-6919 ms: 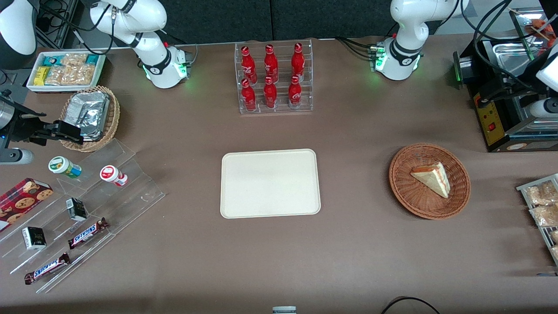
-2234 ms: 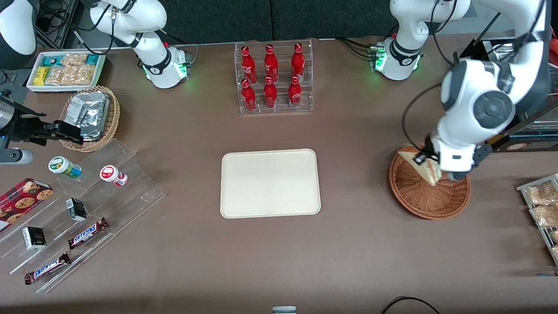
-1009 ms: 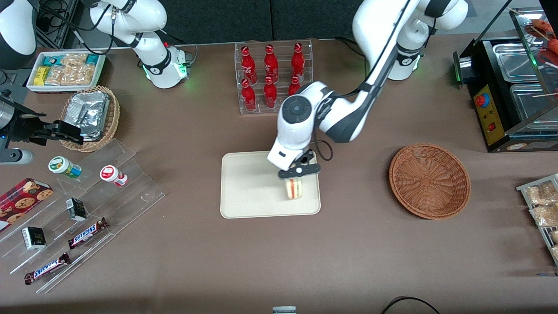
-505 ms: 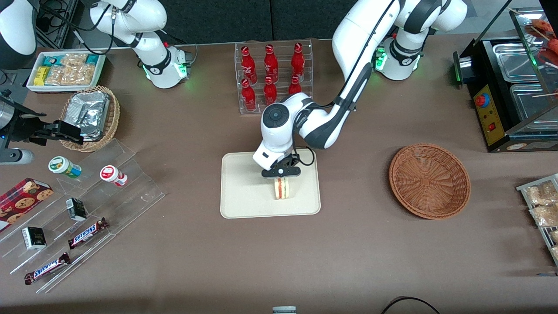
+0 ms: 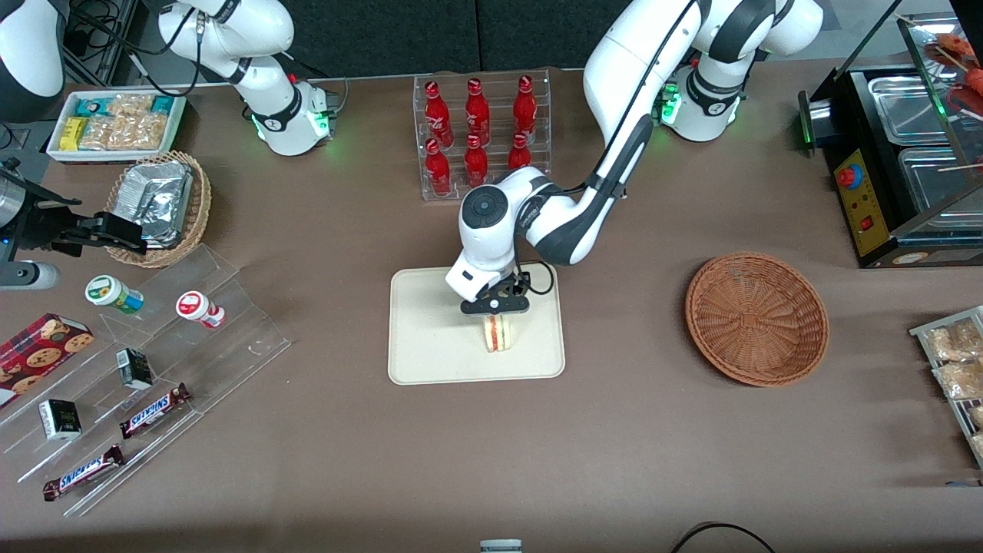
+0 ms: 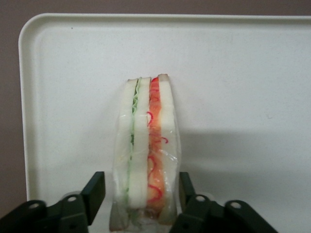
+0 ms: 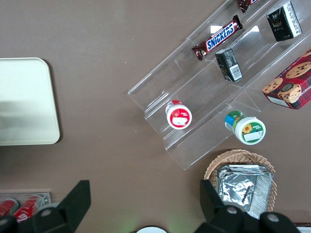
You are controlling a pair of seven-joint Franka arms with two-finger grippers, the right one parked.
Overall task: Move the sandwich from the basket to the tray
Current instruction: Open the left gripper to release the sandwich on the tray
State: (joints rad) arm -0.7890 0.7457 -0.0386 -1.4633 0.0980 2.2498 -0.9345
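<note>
While my gripper (image 6: 138,194) sits low over the tray (image 5: 430,338), its two black fingers (image 6: 95,190) flank the wrapped sandwich (image 6: 145,150) on either side. I judge they are opening to let it go, one pad beside each bread face (any contact left is partly hidden by the wrap). The wedge stands on edge, filling layers facing the wrist camera, red on one side and green shreds on the other. From the front it is right at the tray surface, in the half nearer the working arm's end, though I cannot tell whether its lower edge is touching down.

By my reckoning the carry is done. The reddish wicker basket (image 5: 756,319) lies empty, well apart toward the working arm's end of the table. What is left is to finish letting go and lift clear; an upright wedge may topple once freed.

Nothing crowds the tray. The acrylic rack of red cola bottles (image 5: 480,138) stands farther from the front camera, close under the arm's elbow, so I would mind it when retreating. The clear stepped shelf with Snickers bars (image 5: 153,411) and the foil-packet basket (image 5: 157,203) lie toward the parked arm's end.
</note>
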